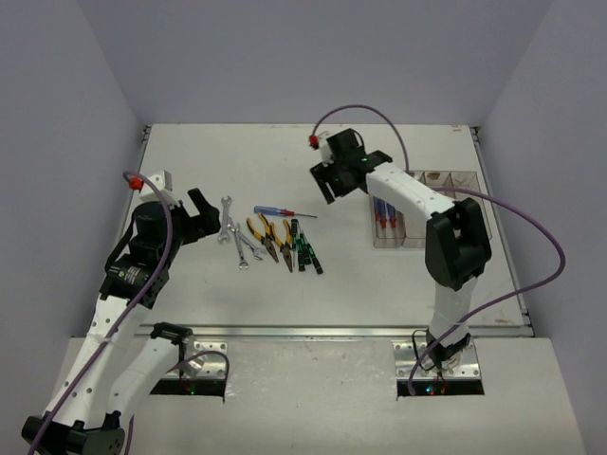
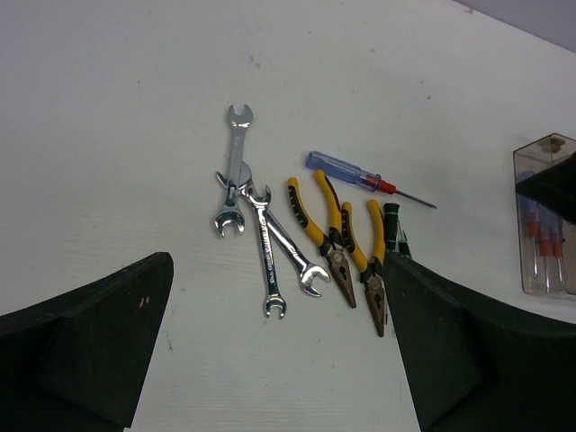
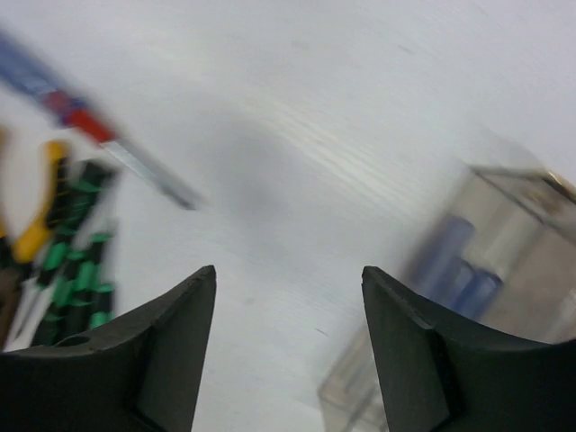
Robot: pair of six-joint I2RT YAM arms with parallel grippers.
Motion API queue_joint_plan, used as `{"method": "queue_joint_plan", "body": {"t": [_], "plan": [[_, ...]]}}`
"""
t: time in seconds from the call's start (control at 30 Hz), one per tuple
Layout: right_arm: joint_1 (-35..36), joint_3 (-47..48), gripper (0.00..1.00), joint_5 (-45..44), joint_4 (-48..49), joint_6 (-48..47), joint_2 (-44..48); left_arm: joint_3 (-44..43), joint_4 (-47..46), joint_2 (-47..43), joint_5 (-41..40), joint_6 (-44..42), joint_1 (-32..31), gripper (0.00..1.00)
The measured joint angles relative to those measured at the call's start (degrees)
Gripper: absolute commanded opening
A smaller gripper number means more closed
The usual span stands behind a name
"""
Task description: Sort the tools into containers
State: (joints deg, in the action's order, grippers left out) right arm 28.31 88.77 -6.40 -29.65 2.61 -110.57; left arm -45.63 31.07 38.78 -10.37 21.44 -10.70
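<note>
- Since the loose blue-and-red screwdriver (image 1: 281, 211) looks like the obvious next pick, I'll start there. It lies flat on the bench (image 1: 379, 280) at the 12 o'clock edge of the tool pile. In the top view its long axis runs 9 to 3, handle at the 9 end and bare tip at the 3 end.
- Just toward 6 from it is the rest of the pile. The yellow-handled pliers (image 1: 267, 237) are in the middle, the black-and-green screwdrivers (image 1: 305, 246) at their 3 o'clock, and the silver wrenches (image 1: 235, 237) crossed over each other out at 9.
- The right pincer (image 1: 325, 186) hangs in the air at roughly 2 o'clock from that screwdriver. Its jaws are parted with nothing between them, so it's released and empty. The wrist view is blurry but the gap is plain.
- The left pincer (image 1: 210, 219) sits at 9 o'clock of the wrenches, spread wide and also empty, looking straight over the pile.
- The containers (image 1: 463, 180) are well off at 3 o'clock, and the bin nearest 9 already holds blue-and-red screwdrivers (image 1: 382, 216).
- My take: the right arm is nearer both the loose screwdriver and the bins, so it's the natural one. It'd need to swing toward 8 o'clock, drop, and set its jaws across that 9–3 axis to pinch the handle.
</note>
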Motion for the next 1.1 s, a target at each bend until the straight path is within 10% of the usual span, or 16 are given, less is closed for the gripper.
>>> {"method": "queue_joint_plan", "body": {"t": [0.2,0.73,1.1], "plan": [[12.3,11.9,0.62,10.8,2.2,-11.2,-11.7,0.0,0.0,0.1,0.0,0.1,0.0,1.0],[11.6,29.1,0.47,14.4,-2.4,-23.7,-30.4,0.0,0.0,-0.5,0.2,0.0,0.0,1.0],[11.5,29.1,0.02,11.2,-0.1,-25.5,-32.0,0.0,0.0,-0.7,0.3,0.0,0.0,1.0]]}}
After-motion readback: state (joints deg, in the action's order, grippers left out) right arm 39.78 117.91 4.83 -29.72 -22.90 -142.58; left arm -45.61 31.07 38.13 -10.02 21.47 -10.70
